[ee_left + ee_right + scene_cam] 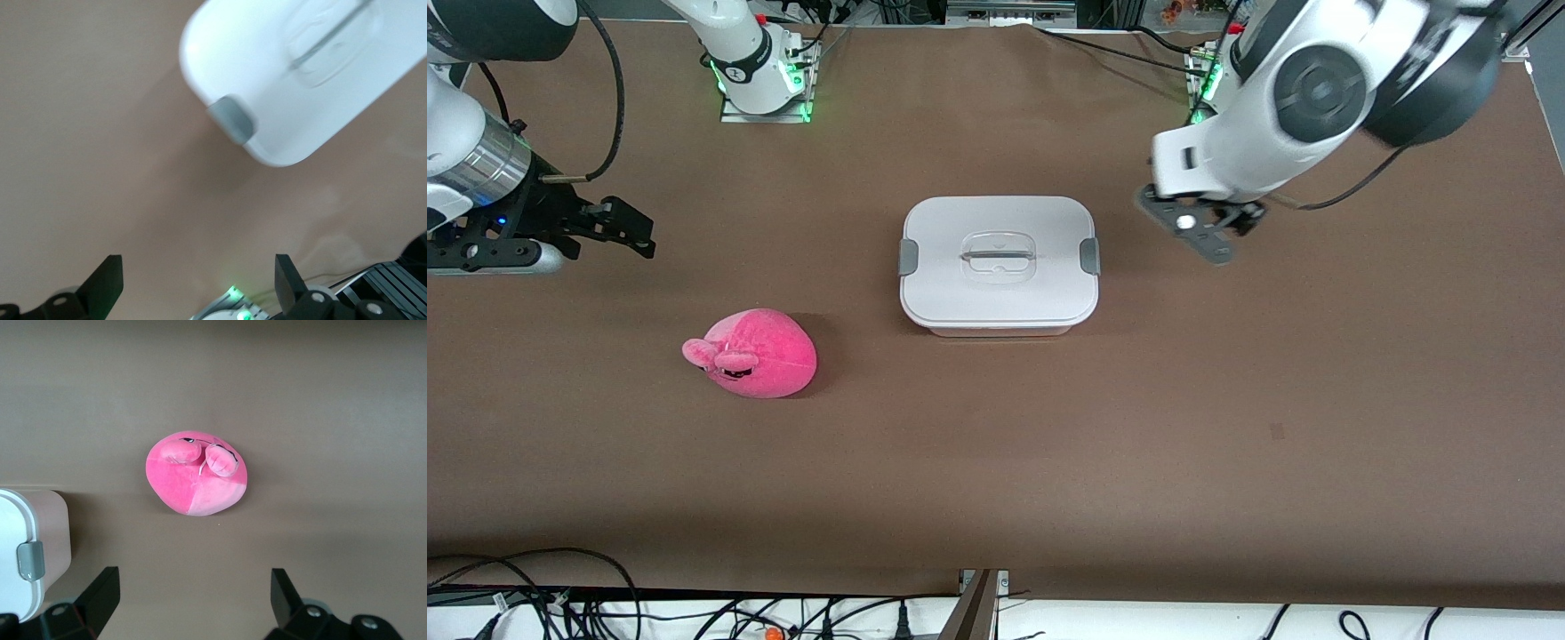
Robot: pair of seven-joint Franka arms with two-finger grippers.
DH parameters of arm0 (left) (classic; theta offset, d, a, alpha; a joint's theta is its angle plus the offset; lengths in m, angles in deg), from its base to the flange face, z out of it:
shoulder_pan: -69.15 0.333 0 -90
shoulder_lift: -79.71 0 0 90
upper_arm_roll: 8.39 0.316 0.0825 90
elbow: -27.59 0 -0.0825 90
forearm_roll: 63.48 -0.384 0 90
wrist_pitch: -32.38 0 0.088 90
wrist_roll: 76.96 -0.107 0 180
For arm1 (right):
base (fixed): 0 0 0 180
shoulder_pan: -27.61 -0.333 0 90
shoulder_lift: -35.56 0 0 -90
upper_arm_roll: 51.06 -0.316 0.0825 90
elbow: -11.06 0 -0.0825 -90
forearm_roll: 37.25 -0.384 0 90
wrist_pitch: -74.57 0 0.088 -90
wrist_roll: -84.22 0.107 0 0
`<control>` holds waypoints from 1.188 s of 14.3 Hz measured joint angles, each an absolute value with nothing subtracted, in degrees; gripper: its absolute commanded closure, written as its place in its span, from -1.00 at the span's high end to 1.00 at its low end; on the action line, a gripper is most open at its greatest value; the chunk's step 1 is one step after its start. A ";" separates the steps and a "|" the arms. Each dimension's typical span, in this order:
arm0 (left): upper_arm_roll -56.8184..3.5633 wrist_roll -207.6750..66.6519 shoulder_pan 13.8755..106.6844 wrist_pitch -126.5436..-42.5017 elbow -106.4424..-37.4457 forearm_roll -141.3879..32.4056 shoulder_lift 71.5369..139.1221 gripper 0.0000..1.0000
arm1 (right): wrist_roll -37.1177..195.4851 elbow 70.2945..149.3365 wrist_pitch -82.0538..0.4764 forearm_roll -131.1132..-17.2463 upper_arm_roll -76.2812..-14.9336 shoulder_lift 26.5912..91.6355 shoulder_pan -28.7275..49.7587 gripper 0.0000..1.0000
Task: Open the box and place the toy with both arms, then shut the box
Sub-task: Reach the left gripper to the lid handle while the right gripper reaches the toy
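One fuzzy pink plush toy [754, 353] lies nearest. One smooth rounded plastic box [999, 263] sits mid-desk [1227, 427], lidded. My left hand [1199, 229] and right hand [618, 233] hover released, empty.

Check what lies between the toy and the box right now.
Nothing: in the front view, only bare brown table separates the pink toy from the closed box. The right wrist view shows the same bare stretch.

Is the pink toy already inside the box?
No, the toy lies on the table beside the box, whose lid is on.
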State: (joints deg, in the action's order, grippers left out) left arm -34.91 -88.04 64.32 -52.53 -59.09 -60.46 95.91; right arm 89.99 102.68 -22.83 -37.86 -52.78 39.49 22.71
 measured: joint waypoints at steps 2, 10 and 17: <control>-35.77 -90.15 61.45 -58.37 -57.70 -60.02 100.47 1.00 | 89.93 102.48 -22.80 -37.84 -52.93 39.53 22.59 1.00; -35.96 -101.23 54.13 -74.26 -56.53 -60.03 108.46 0.91 | 89.74 102.96 -27.95 -37.80 -53.09 51.58 21.90 1.00; -35.94 -102.16 48.94 -78.42 -56.52 -65.53 112.76 0.01 | 95.24 107.27 -39.21 -37.90 -53.09 58.79 21.66 1.00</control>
State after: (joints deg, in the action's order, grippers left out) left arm -35.94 -102.16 48.94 -78.42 -56.52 -65.53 112.76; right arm 95.24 107.27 -39.21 -37.90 -53.09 58.79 21.66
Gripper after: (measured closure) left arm 0.300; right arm 0.000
